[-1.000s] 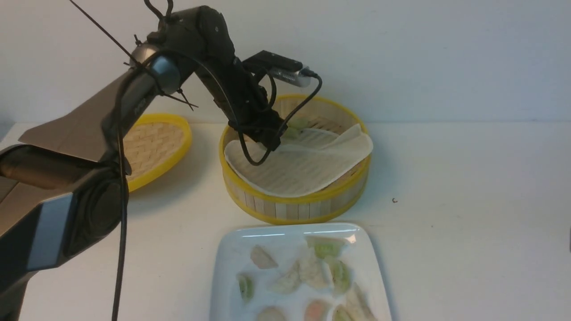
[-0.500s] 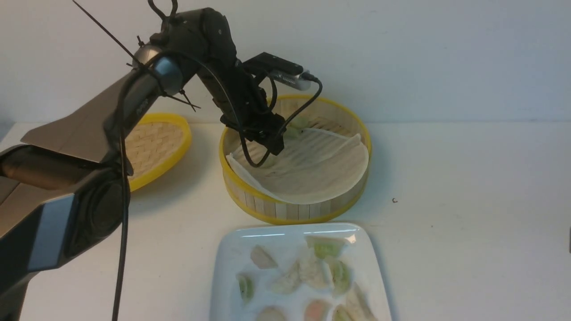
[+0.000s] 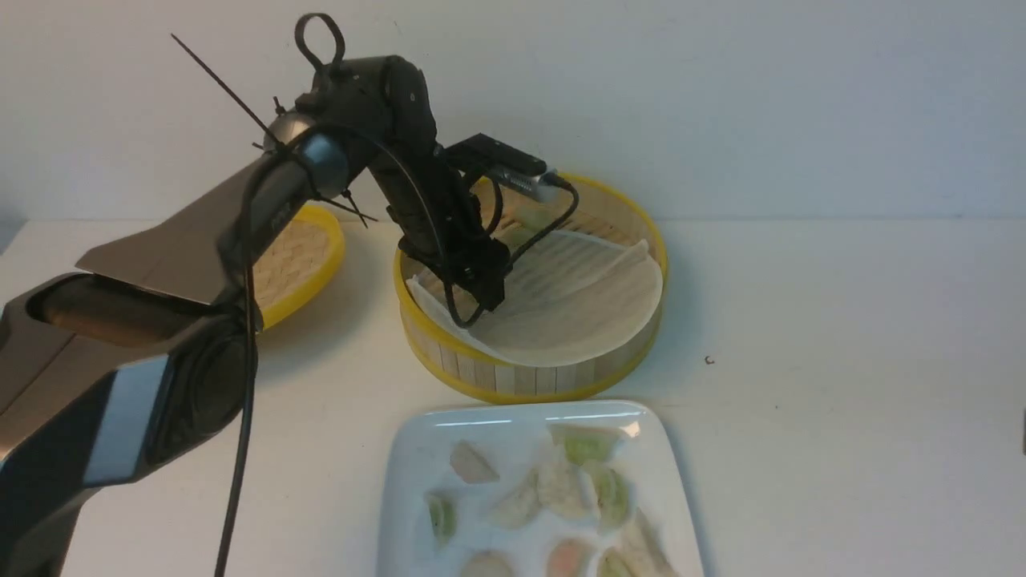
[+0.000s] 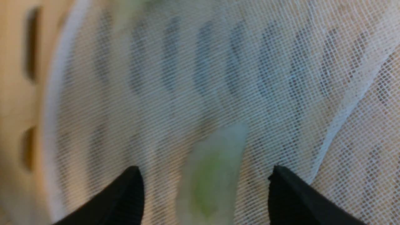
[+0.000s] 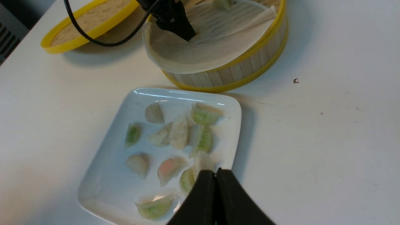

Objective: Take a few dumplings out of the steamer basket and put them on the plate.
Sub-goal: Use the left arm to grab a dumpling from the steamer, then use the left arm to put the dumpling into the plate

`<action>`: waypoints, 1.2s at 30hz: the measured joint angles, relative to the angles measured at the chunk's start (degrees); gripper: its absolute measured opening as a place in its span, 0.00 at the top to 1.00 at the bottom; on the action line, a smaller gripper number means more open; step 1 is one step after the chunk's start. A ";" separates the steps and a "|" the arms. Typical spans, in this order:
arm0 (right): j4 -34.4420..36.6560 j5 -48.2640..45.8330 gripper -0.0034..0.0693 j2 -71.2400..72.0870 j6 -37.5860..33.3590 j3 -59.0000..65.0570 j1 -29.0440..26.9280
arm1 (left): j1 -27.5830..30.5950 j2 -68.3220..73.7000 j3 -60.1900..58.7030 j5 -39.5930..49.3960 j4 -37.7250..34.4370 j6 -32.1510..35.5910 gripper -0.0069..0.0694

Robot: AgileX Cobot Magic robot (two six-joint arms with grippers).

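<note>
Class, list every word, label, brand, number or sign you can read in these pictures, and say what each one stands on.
No text can be read in any view.
left arm: a small pale marking on its grey link, too blurred to read.
steamer basket, plate and lid: no lettering shows on them.

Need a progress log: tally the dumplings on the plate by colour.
Green dumplings: 5
Whitish dumplings: 5
Pink-tinted dumpling: 1
Total on the plate: 11
</note>
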State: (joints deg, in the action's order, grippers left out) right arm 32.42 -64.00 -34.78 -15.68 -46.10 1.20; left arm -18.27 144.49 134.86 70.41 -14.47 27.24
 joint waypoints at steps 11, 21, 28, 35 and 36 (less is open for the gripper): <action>0.00 0.00 0.97 0.00 -0.88 0.00 0.00 | -1.64 -1.46 0.00 -0.01 1.29 0.26 0.67; 0.00 0.00 0.97 0.00 -1.59 0.00 0.00 | -1.64 -13.55 -0.27 0.23 3.65 -6.06 0.67; 0.06 0.00 0.97 0.00 -1.70 0.00 0.00 | -1.90 -35.90 -19.23 0.23 -1.67 -14.00 0.67; 0.06 0.00 0.97 0.00 -1.76 0.00 0.00 | -7.61 -50.95 -48.54 0.25 -2.05 -13.73 0.67; 0.06 0.00 0.97 0.00 -1.76 0.00 0.00 | -8.88 -51.55 -52.65 -0.08 -2.05 -13.45 0.67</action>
State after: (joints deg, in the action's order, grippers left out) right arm 32.47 -64.00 -34.78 -17.44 -46.10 1.20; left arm -27.15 92.94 82.20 70.33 -16.52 13.78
